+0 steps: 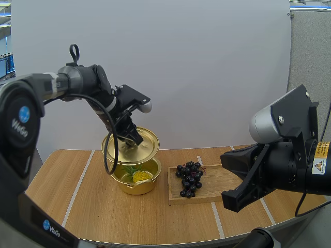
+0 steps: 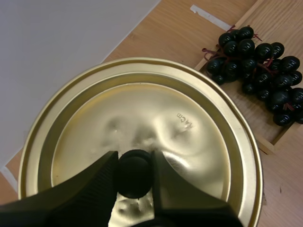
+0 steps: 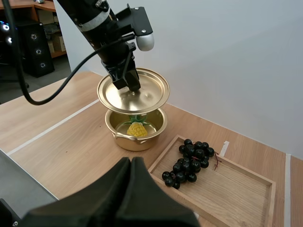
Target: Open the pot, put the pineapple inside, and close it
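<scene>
My left gripper (image 2: 135,163) pinches the knob (image 2: 135,180) of the lid (image 2: 142,111), held just above the pot (image 1: 135,186) with the pineapple (image 3: 137,128) inside, while my right gripper (image 3: 132,163), fingers pressed together, hangs near the tray (image 3: 236,191).

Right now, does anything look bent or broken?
Yes, the lid looks dented: its gold top is wavy around the black knob that the left fingers pinch. Nothing is spilled.

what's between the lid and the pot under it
Nothing solid: in the right wrist view an open gap separates the lid from the pot, with the pineapple down inside the pot, leaves pointing up.
</scene>
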Robot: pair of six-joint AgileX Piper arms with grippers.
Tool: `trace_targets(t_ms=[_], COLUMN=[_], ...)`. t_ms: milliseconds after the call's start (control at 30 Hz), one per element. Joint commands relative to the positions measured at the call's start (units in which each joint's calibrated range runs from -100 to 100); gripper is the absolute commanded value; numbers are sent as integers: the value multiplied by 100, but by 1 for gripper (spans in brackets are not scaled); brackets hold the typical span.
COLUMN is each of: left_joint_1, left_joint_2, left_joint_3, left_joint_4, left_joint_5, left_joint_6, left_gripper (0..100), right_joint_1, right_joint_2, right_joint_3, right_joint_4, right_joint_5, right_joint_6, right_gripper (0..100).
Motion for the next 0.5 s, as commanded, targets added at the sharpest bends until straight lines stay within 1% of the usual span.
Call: trace_targets(t_ms=[0,167,467], left_joint_1=[-16,-16,-16], left_joint_2=[454,823,1154], left_joint_3=[23,23,109], left_joint_4=[-384,-407,-407], left_joint_5=[-265,-613,-826], left_joint_6=[276,276,398], left_gripper=[0,0,0], right_joint_1=[-2,-2,-2], right_joint_2=[-42,-42,-42], right_joint_3=[17,17,5], right_joint_4=[-32,-32,-64], right_joint_5=[0,0,0], right_joint_6=[20,20,20], right_gripper=[0,0,0])
